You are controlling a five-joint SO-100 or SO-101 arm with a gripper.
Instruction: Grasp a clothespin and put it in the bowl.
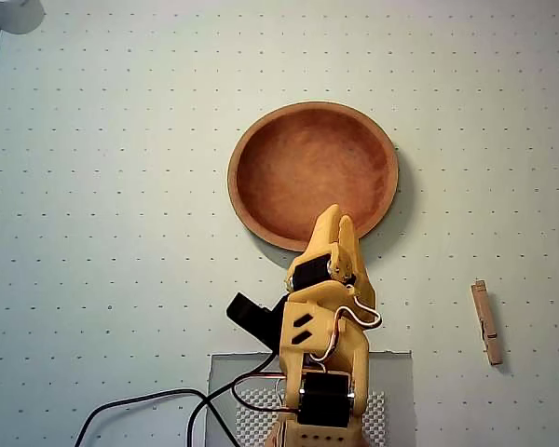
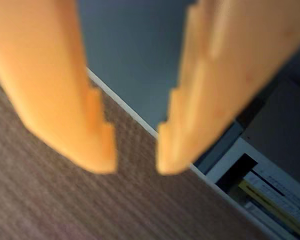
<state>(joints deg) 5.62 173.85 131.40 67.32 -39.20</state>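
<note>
Seen from above, a pale dotted surface [image 1: 93, 186] carries a round reddish-brown wooden bowl [image 1: 312, 172] near the centre. A yellow robot arm [image 1: 324, 345] reaches up from the bottom edge, and its claw [image 1: 337, 220] overlaps the bowl's lower rim. A small wooden clothespin [image 1: 486, 322] lies well apart to the right, roughly upright in the picture. Black cables [image 1: 158, 405] trail toward the lower left.

Clothespin [image 1: 486, 322] flat on mat, well right of bowl [image 1: 245, 149].
</note>
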